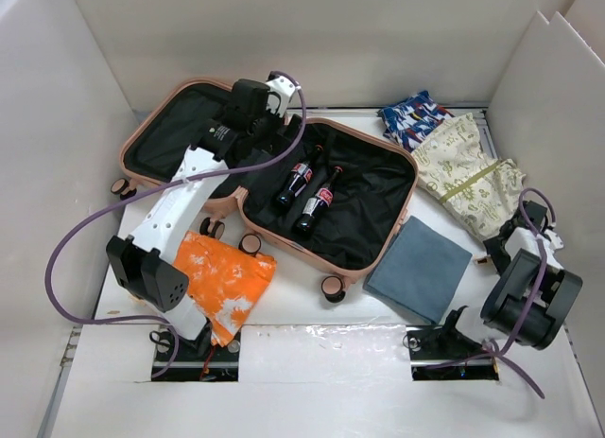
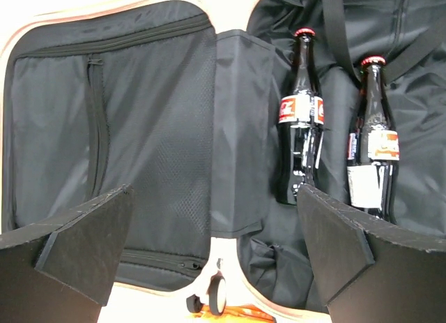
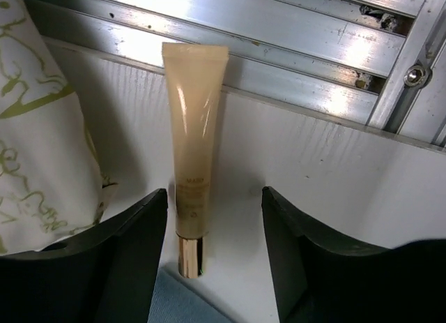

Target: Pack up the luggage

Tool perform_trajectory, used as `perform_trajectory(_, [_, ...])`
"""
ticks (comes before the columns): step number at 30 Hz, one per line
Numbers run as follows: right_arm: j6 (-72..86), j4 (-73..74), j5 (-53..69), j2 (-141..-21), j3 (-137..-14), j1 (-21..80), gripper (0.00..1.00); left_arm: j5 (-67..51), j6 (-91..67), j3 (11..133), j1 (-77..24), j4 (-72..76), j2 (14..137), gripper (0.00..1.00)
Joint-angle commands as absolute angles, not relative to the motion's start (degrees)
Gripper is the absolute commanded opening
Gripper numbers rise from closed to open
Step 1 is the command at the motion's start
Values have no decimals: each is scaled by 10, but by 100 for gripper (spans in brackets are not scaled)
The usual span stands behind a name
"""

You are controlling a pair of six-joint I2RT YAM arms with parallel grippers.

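bottles point(image 2: 300, 121) in luggage point(image 2: 56, 128) — red-white labels point(image 2: 301, 108), tube point(image 3: 191, 155) lettering illegible

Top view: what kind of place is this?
Likely a lab test cell: white panel walls box in the table, an aluminium rail runs along its edge, and a suitcase is staged.
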State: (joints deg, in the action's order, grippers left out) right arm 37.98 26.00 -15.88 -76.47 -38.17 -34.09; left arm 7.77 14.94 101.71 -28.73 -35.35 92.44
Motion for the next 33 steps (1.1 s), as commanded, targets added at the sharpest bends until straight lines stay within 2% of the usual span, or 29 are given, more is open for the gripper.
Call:
perform_trajectory(1, [374,223,-158,-789,-403,-346,61,82,140,1033,-286,-339,905,99])
perform_trajectory(4, [362,234,-158,-813,-421,-346,58,82,145,1033,-280,-339,905,99])
perform_trajectory(7, [357,248,-172,-827,-427,-346,46,82,145,1033,-280,-339,905,99])
perform_trajectory(8, [357,253,-179,-827,-427,-352,31,82,145,1033,-274,-339,905,99])
perform_trajectory(13, [352,253,-174,-786,-405,-365,1,82,145,1013,-274,-334,887,99])
perform_trajectory(18, [364,290,-174,-687,-410,-365,0,82,145,1005,-274,-334,882,99])
perform_trajectory(22, [352,324,-239,-591,-462,-304,0,96,145,999,-274,-339,882,99])
perform_trajectory(25, [331,345,-308,-538,-515,-188,0,102,140,993,-262,-339,882,99])
perform_trajectory(27, [226,245,-308,-511,-521,-67,0,93,140,987,-244,-339,876,99])
perform_trajectory(29, [137,109,-282,-511,-516,60,0,74,134,982,-223,-339,876,99])
perform_trajectory(31, [7,51,-244,-544,-535,129,0,46,128,982,-186,-346,870,99])
perform_trajectory(33, [-78,39,-150,-596,-579,209,0,31,123,982,-160,-356,870,99])
